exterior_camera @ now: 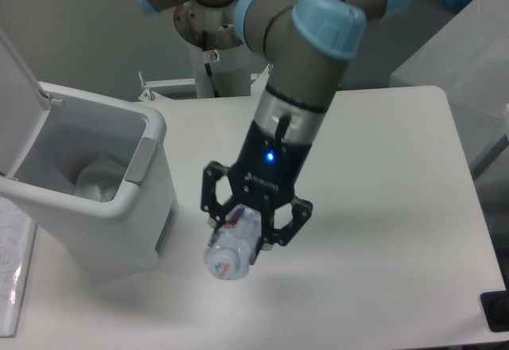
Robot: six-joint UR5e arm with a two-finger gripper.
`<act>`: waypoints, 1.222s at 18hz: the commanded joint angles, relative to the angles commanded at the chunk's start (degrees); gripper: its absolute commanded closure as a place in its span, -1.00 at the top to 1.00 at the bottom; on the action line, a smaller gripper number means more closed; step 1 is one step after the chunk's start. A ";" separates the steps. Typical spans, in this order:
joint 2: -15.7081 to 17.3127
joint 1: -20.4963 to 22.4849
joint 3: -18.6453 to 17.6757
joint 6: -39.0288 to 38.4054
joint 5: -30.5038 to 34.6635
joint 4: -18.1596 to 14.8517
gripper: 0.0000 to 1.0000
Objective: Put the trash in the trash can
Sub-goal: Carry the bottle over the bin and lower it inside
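The gripper (248, 224) is clamping its fingers on a clear bottle (232, 246), cap showing, red label visible. The white trash can (119, 207) is sitting at nine o'clock, lid open.

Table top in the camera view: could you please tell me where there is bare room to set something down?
The table is bare across its whole right side, from the arm to the right edge, and along the front edge below the claw. The left is crowded: the open trash can fills it, and the claw, shut on the bottle, hangs close beside the can.
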 joint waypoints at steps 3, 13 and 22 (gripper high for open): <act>0.44 0.36 -0.35 -2.37 -6.69 0.00 -0.18; 7.56 -2.80 -5.97 -7.91 -13.56 0.00 -0.17; 9.49 -8.87 -13.00 -6.08 -13.57 3.42 -0.12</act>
